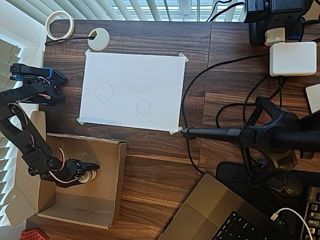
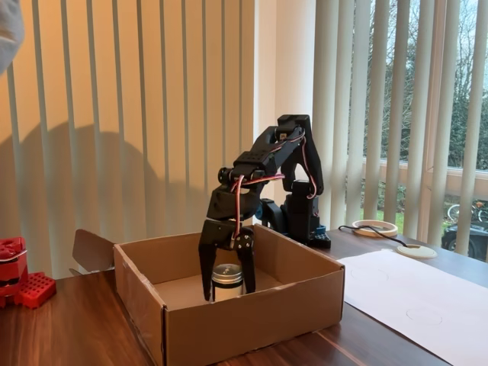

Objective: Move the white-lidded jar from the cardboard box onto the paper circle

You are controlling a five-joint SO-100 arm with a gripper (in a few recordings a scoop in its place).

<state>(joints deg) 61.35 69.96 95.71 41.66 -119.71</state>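
Gripper positioned at jar inside box.

The black two-finger gripper (image 2: pixel 227 286) reached down into the brown corrugated cardboard box (image 2: pixel 252 324), its fingers straddling the small white-lidded, metal-rimmed jar (image 2: pixel 226 279) on the box floor; whether they clamped it could not be determined. The smaller pencil-drawn paper circle (image 1: pixel 143 107) lay well apart.

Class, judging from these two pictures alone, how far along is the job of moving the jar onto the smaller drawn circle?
Done: the gripper has reached down into the cardboard box, its fingers either side of the white-lidded jar.
In hand: the grasp; whether the fingers already press the jar cannot be told.
Left: lifting the jar out and setting it on the paper circle, which lies bare on the white sheet.
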